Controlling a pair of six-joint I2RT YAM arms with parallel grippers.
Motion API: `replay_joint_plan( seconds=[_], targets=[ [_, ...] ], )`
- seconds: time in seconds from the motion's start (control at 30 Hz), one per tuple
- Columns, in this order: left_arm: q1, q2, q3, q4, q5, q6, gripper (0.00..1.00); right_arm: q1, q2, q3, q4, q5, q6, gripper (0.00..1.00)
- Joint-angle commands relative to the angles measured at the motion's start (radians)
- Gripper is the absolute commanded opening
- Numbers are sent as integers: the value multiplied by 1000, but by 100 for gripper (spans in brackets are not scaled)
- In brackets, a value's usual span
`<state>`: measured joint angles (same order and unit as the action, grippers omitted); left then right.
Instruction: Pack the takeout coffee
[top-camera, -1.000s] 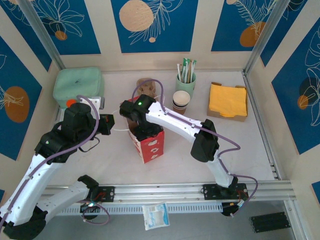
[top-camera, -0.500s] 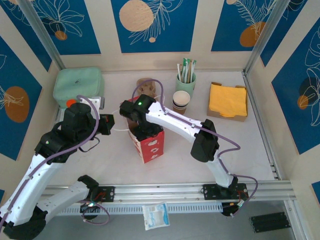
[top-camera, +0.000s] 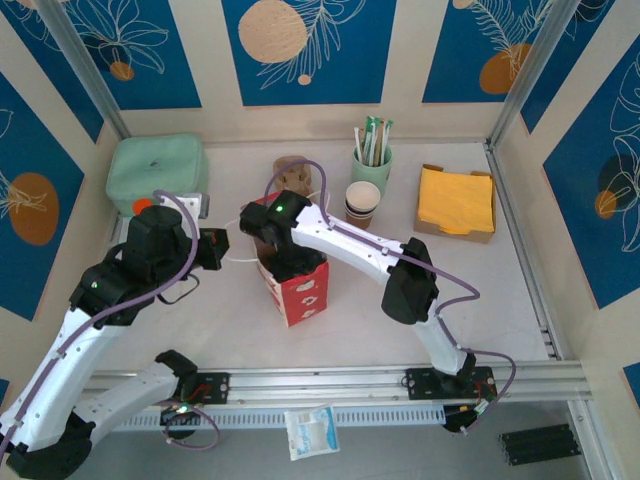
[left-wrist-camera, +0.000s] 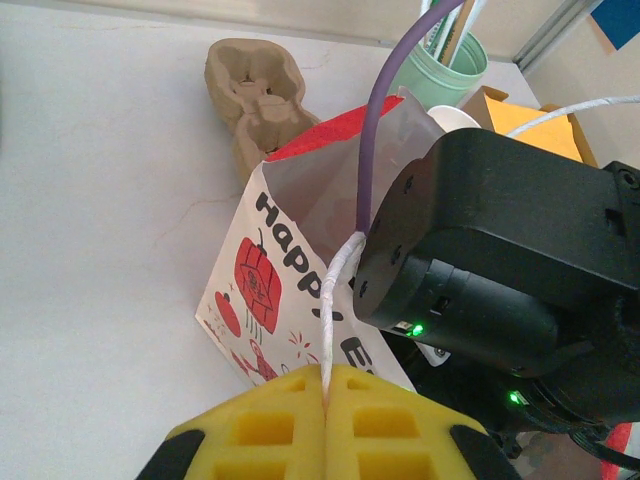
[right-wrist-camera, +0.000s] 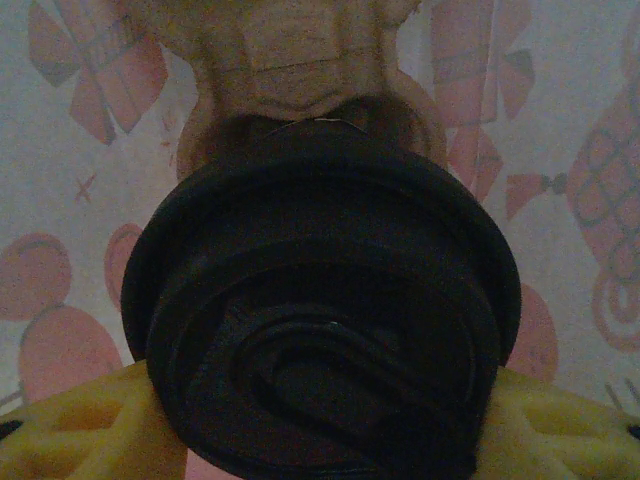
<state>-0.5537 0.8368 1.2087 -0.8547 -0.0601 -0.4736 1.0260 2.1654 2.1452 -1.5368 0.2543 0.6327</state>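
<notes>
The pale bench (top-camera: 520, 300) lies bare to the left of the printed paper bag (top-camera: 303, 288), which stands upright near the middle, well apart from the side walls. From above, the right arm's wrist reaches down into the bag's open mouth. Inside, the right gripper (right-wrist-camera: 320, 425) grasps the takeout coffee (right-wrist-camera: 320, 300), yellow pads flanking its round, ridged black lid, with thin paper walls close around. The left gripper (left-wrist-camera: 325, 425) is clenched on the bag's white twisted cord handle (left-wrist-camera: 335, 300), which is drawn straight.

left end effector (left-wrist-camera: 326, 420): clamped shut; right end effector (right-wrist-camera: 315, 430): gripping, pointing down
</notes>
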Motion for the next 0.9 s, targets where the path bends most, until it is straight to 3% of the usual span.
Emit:
replay_joint_plan(
  seconds=[0.0,0.87],
  targets=[
    [8,-4,2,-21,3,-5,0,-10,4,-35,4,-12,6,59],
    [8,-5,0,-22,3,-6,0,-20,1,-106,52,-23,12,58]
  ],
)
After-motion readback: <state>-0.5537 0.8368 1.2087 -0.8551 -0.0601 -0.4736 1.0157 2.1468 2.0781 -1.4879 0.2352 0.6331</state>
